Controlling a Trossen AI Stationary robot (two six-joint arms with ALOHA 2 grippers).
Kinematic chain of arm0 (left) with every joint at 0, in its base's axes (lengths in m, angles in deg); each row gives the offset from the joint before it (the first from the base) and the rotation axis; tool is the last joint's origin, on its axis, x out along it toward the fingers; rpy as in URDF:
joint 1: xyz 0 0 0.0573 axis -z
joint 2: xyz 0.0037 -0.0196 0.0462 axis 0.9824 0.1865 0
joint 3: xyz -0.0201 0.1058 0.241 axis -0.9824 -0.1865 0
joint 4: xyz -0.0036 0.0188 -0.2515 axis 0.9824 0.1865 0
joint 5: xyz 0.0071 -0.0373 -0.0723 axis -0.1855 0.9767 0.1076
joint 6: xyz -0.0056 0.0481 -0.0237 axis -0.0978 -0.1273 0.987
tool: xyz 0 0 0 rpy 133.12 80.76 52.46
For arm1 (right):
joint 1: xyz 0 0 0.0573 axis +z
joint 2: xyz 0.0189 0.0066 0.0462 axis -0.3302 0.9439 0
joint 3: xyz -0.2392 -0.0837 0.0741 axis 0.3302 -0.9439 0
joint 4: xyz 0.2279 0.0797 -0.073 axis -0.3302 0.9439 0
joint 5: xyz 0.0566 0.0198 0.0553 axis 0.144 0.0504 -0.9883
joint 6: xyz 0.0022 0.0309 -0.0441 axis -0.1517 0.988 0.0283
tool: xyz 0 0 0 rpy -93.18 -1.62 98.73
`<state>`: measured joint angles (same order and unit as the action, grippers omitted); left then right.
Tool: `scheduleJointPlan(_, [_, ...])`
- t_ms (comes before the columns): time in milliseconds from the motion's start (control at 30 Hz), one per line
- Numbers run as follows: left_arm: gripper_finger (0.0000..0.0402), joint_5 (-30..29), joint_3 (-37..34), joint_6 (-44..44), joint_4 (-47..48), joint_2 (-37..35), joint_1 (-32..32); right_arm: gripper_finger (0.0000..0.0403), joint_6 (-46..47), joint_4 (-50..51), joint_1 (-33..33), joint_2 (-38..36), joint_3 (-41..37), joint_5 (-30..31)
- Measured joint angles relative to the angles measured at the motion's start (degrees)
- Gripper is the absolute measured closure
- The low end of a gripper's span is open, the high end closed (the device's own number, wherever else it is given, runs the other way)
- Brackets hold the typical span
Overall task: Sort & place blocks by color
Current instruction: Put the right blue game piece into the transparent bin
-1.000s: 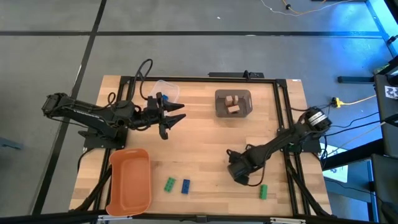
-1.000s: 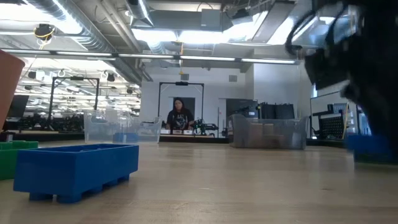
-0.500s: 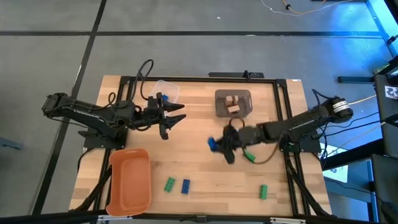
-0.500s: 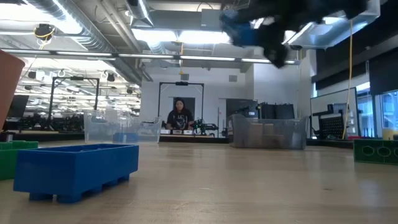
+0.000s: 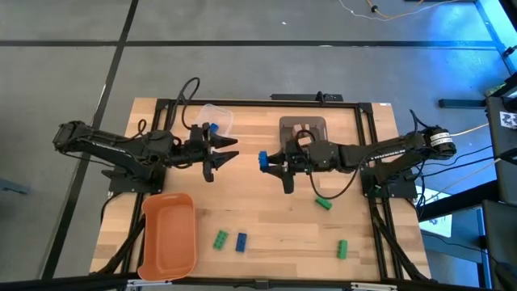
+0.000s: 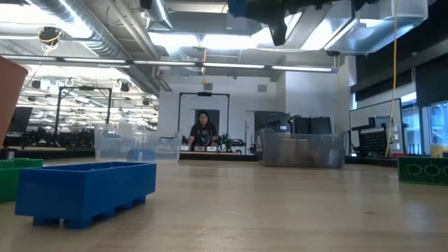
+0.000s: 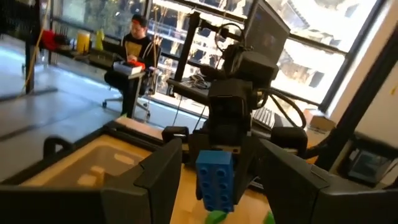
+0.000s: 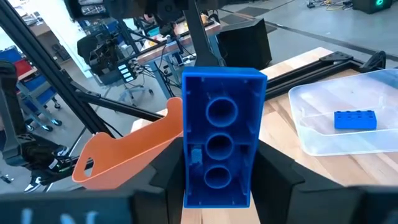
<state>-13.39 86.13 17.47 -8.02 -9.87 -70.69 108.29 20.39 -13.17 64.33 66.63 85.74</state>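
Observation:
My right gripper (image 5: 271, 159) hangs over the table's middle, level, shut on a blue block (image 8: 217, 143) that also shows in the left wrist view (image 7: 216, 177). My left gripper (image 5: 221, 155) faces it from the left, open, with nothing between its fingers. One blue block (image 8: 354, 119) lies in the clear tub (image 5: 216, 115). Tan blocks lie in the grey bin (image 5: 321, 127). On the table lie green blocks (image 5: 323, 203) (image 5: 220, 239) (image 5: 342, 249) and a blue one (image 5: 241, 241). My right gripper pinches the blue block by its two long sides (image 8: 186, 174) between its two fingers. The fingers come level from the table's right side. The block is lifted clear of the table, its hollow underside toward my wrist and its studs (image 7: 214, 168) toward the left gripper.
The orange tray (image 5: 170, 234) sits at the near left corner. A black frame (image 5: 371, 137) runs around the tabletop. In the low view a blue block (image 6: 84, 185) and a green block (image 6: 14, 178) lie close to the camera. A person (image 6: 203, 131) sits far behind the table.
My right gripper has risen from the table's near right part with the blue block, tipped from pointing down to level, and swung toward the far and left, to the middle. The block is now lifted clear, facing the left gripper.

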Motion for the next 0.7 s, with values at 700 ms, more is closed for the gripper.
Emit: scheduleJointPlan(700, [0.0133,7.8,8.0,3.5,-0.1,18.7,-2.6,0.0269,-0.3,-2.2,0.2,0.0,0.0,-0.5])
